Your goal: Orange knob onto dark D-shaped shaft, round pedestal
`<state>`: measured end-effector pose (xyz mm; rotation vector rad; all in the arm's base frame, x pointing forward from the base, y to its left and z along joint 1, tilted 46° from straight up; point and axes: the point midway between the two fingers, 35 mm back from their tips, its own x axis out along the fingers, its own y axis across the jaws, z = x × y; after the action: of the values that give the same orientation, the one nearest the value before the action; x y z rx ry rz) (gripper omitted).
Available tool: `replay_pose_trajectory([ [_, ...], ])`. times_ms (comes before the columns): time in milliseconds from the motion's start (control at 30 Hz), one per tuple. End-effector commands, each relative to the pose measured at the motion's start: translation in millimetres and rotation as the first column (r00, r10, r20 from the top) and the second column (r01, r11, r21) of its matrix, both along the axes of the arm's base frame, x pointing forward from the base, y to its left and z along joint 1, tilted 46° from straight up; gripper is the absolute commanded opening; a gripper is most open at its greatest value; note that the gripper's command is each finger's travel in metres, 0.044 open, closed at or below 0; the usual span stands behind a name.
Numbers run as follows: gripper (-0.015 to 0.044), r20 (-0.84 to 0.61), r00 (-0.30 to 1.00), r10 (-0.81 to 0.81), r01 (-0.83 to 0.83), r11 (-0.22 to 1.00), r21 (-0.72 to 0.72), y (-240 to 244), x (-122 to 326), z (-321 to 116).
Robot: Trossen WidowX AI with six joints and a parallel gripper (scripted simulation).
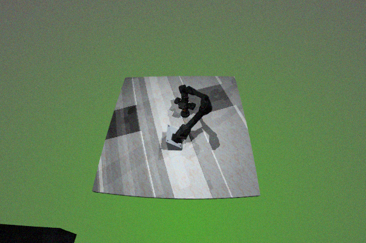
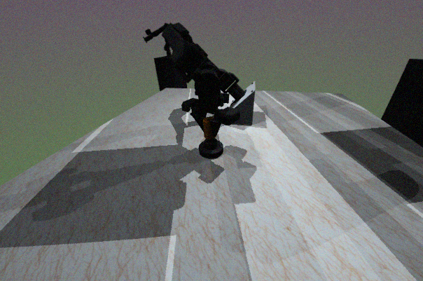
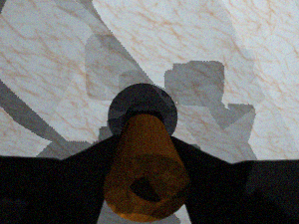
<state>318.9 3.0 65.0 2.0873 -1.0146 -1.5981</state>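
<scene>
The claw (image 1: pixel 183 105) (image 2: pixel 211 122) (image 3: pixel 144 140) stands partly open, its jaws stopped against the two sides of the orange knob (image 2: pixel 209 128) (image 3: pixel 145 170). The knob looks rigid and light, likely smooth enough to twist in the grip if the shaft resists; it should bear a firm squeeze. The sides of its body, where the jaws already sit, seem the right place to take hold, leaving the lower end free. Its long axis runs close to upright, one end up toward the wrist camera, the other down at the round pedestal (image 2: pixel 211 150) (image 3: pixel 120 106). In the wrist view the lower end points to twelve o'clock, the dark hollow in the near end to six. In the exterior view the pedestal lies at six o'clock from the knob; whether the shaft has entered the hole I cannot tell.
</scene>
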Motion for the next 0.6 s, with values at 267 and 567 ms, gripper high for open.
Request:
replay_pose_trajectory([
  [267,0.0000,-0.009,1.000,0.019,-0.019,1.000,-0.002,-1.5,3.8,-1.2],
  [567,0.0000,-0.015,1.000,0.026,-0.026,1.000,-0.003,1.4,1.2,1.9],
])
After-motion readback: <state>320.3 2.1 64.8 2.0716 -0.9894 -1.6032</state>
